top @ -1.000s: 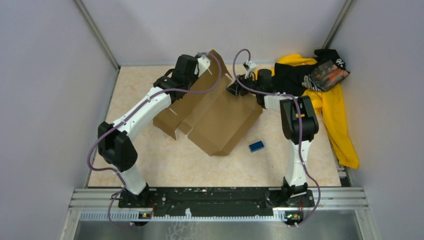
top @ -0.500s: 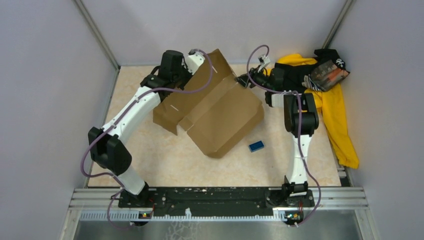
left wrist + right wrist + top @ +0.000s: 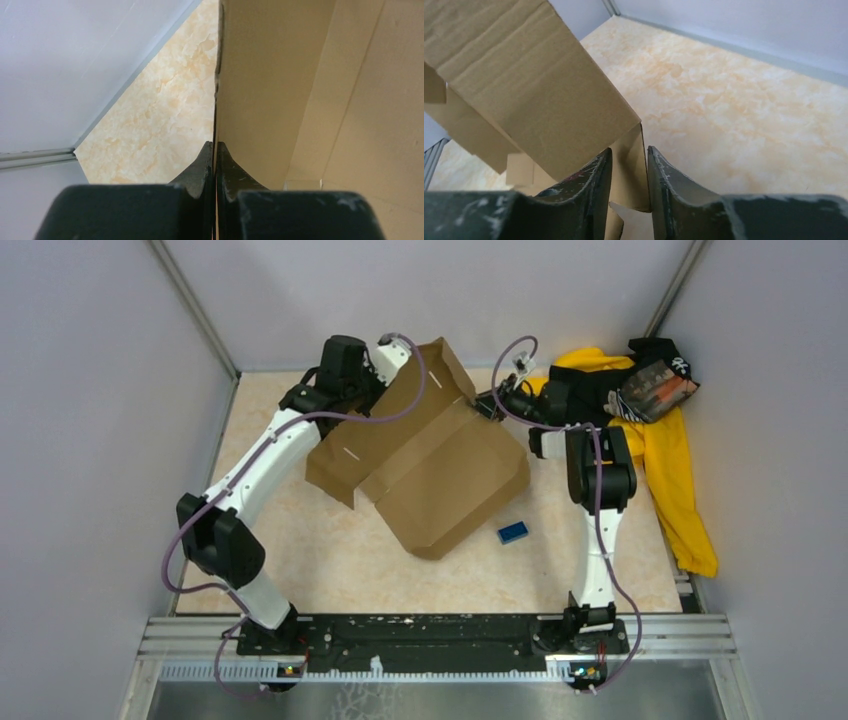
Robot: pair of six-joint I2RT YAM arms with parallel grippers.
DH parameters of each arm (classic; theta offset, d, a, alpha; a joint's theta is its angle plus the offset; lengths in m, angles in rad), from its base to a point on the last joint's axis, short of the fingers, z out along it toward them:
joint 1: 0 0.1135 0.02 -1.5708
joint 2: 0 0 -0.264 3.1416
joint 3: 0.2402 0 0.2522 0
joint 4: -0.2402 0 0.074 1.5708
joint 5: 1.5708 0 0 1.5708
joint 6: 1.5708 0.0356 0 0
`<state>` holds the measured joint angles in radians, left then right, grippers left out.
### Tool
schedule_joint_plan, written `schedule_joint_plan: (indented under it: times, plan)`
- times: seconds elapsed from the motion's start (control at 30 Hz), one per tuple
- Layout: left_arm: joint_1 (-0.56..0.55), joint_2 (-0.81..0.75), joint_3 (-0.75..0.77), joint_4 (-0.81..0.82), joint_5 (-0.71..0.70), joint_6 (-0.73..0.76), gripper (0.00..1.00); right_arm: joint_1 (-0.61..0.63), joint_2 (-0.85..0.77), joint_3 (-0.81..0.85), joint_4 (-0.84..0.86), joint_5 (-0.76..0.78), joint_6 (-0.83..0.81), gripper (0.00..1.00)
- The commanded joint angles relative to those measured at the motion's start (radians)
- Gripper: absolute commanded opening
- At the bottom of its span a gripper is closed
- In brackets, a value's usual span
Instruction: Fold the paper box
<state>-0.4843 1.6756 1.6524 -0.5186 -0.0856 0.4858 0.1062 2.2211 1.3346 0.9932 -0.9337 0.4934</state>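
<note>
Left gripper is pinching the raised far-left flap of the paper box, jaws clamped tight on its edge. Right gripper is straddling a small far-corner flap, jaws narrow; contact unclear. Box is sitting half-open mid-table, blue block near its right corner.

Hidden or cut off, referenced to the paper box:

- Left gripper: you cannot see its fingertips from above; the gripper's own body covers them.
- Right gripper: its finger bases run off the wrist view's lower edge.
- Box underside: out of your sight.
- Yellow-and-black cloth pile, right of the box: the item lying on top is too small to identify.
</note>
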Motion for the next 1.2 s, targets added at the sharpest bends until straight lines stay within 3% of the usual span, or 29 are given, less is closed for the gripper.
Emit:
schedule_joint_plan:
  times: [0.0,0.13,0.37,0.87,1.17]
  plan:
    - [0.004,0.037,0.052,-0.007,0.037,-0.033,0.04,0.006,-0.053,-0.093,0.153,-0.014,0.006,0.27]
    - [0.017,0.073,0.094,-0.05,0.063,-0.058,0.06,0.012,-0.113,-0.174,0.179,0.03,-0.031,0.2]
    - [0.04,0.125,0.169,-0.118,0.118,-0.108,0.08,0.049,-0.261,-0.295,0.057,0.162,-0.219,0.13]
    - [0.096,0.241,0.308,-0.235,0.119,-0.214,0.12,0.202,-0.492,-0.463,-0.131,0.469,-0.521,0.08]
    - [0.171,0.285,0.358,-0.287,0.181,-0.295,0.12,0.23,-0.52,-0.546,-0.095,0.548,-0.503,0.06]
